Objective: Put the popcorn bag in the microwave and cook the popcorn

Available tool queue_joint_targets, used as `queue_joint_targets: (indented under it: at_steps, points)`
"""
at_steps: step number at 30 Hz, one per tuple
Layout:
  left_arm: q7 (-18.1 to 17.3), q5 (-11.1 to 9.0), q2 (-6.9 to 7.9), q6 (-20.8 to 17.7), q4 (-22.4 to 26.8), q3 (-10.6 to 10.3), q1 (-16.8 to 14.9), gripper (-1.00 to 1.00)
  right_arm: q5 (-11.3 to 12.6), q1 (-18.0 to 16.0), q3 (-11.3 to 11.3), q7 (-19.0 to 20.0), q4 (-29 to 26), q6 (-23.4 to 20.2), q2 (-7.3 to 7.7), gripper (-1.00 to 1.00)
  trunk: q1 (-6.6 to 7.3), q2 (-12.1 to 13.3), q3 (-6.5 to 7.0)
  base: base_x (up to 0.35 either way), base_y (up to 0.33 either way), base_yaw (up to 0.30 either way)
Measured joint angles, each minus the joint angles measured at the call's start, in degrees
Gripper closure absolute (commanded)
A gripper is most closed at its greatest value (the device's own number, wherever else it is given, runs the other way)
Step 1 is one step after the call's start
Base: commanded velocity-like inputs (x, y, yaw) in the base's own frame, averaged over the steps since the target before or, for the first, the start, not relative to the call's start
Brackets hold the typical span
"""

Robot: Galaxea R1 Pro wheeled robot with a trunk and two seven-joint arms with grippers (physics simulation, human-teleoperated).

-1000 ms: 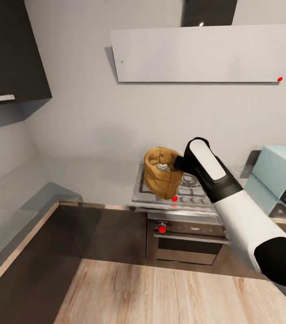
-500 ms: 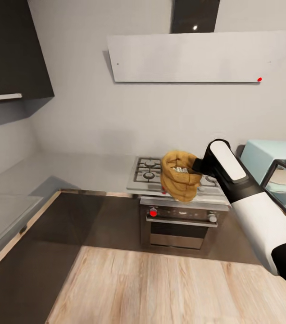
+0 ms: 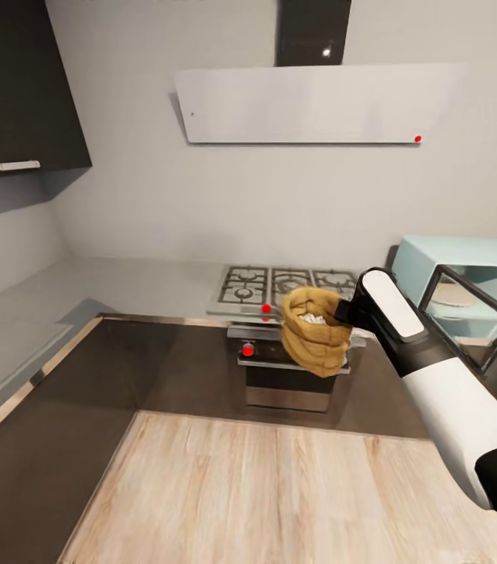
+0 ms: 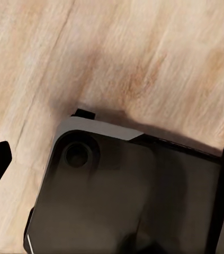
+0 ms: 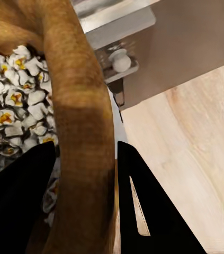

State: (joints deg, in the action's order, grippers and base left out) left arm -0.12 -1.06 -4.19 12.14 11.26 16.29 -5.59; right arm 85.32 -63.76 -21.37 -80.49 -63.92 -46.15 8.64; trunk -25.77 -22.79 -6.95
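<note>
From the head view, the camera has swung right since a second ago: the microwave [image 3: 467,270] now shows more fully on the worktop [image 3: 123,286], its door [image 3: 471,313] hanging open, but the drop-off is still out of reach. The right gripper [image 3: 343,312] carries the popcorn bag [image 3: 315,330] in the air before the hob [image 3: 287,286], lower against it than earlier. The left wrist view shows wood floor [image 4: 143,47] and dark robot bodywork – its fingers look spread, empty. The right wrist view shows its fingers [image 5: 143,201] pinching the bag's rim (one inside, one outside), popcorn [image 5: 11,100] within.
</note>
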Motion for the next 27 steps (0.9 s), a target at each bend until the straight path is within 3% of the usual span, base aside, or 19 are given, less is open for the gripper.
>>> queue_joint_targets:
  at_steps: [10,27]
  points:
    - [0.1,-0.1,0.0,0.0,0.0,0.0,0.0,-1.0,0.1,0.3,0.0,1.9,0.1,0.0,3.15,1.0,0.0,0.0,0.0,-0.188,-0.307,0.0]
    - [0.2,-0.1,0.0,0.0,0.0,0.1,0.0,-1.0,0.0,1.1,0.1,2.2,0.1,0.1,3.29,1.0,0.0,0.0,0.0,-0.186,-0.309,0.0]
